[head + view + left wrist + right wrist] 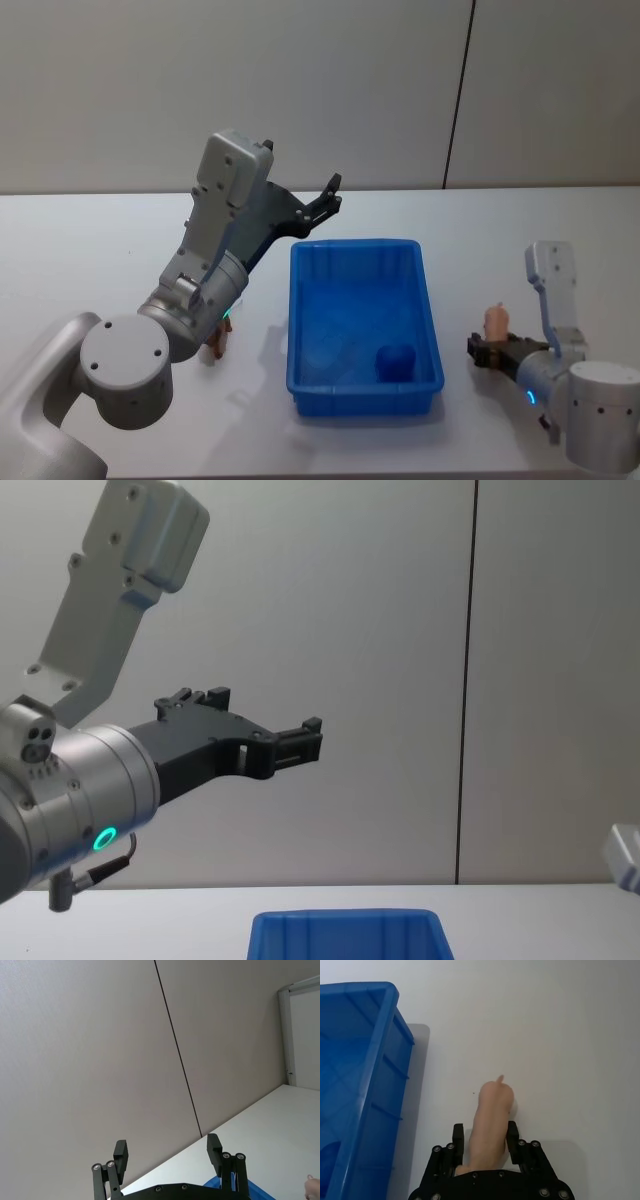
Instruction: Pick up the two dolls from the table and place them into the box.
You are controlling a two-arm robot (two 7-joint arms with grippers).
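Right tool (485,1127) is closing around the doll (491,1107) beside the box (376,1085); left tool (167,1141) hangs spread.

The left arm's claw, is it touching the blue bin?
Apart. The chest view shows the left gripper held well above the box, with bare wall between them.

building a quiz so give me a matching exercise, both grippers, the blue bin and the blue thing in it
1 left gripper
2 right gripper
3 box
4 blue lump

a in the box's near right corner
b on the table, left of the peach doll
c raised, open
d low, at the peach doll

Pairs: 1-c, 2-d, 3-b, 4-a
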